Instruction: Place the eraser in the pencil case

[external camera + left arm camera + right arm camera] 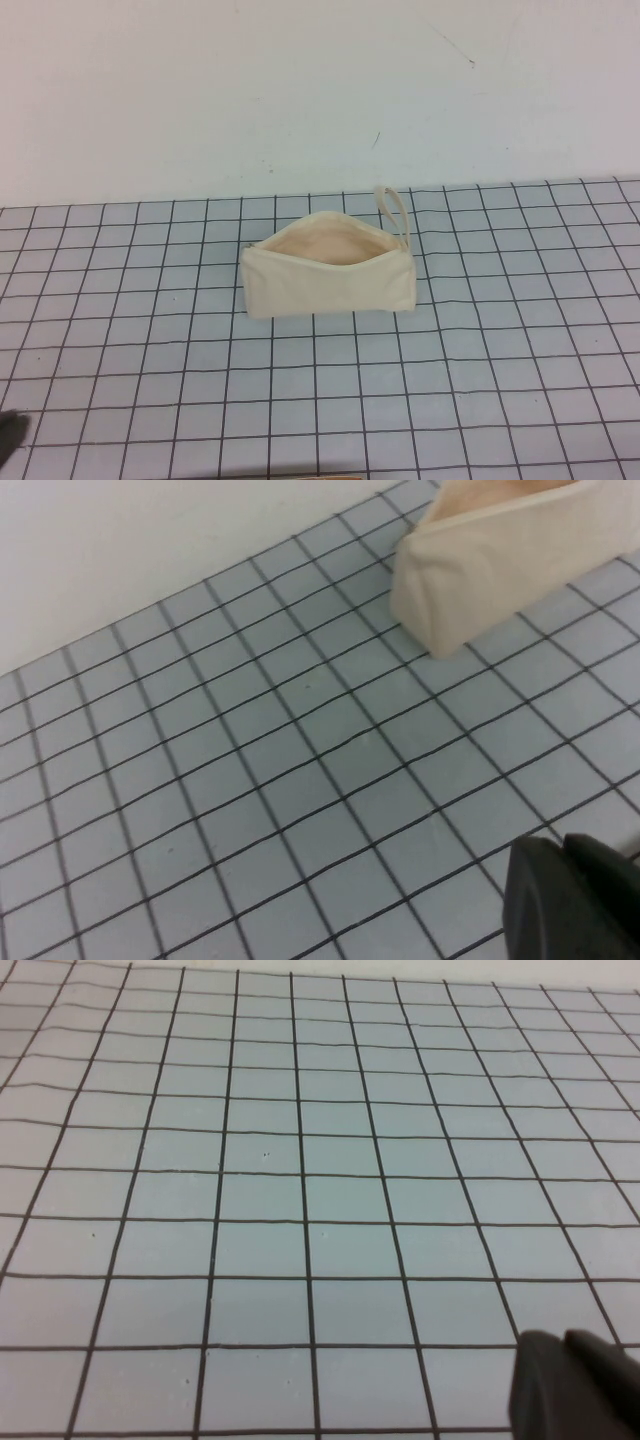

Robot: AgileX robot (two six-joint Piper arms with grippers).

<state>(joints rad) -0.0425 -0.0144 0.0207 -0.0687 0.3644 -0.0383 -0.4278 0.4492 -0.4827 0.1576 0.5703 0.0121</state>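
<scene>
The pencil case is a cream-white fabric pouch lying on the grid mat at the middle. Its zip mouth gapes open and shows the peach lining, and its loop strap points to the back right. One end of the case also shows in the left wrist view. The eraser is not in view. My left gripper is shut and empty, high over the mat well to the front left of the case; it shows as a dark tip in the high view. My right gripper is shut and empty over bare mat.
The blue-grey grid mat covers the table up to a white wall behind the case. A thin tan sliver shows at the front edge of the high view; I cannot tell what it is.
</scene>
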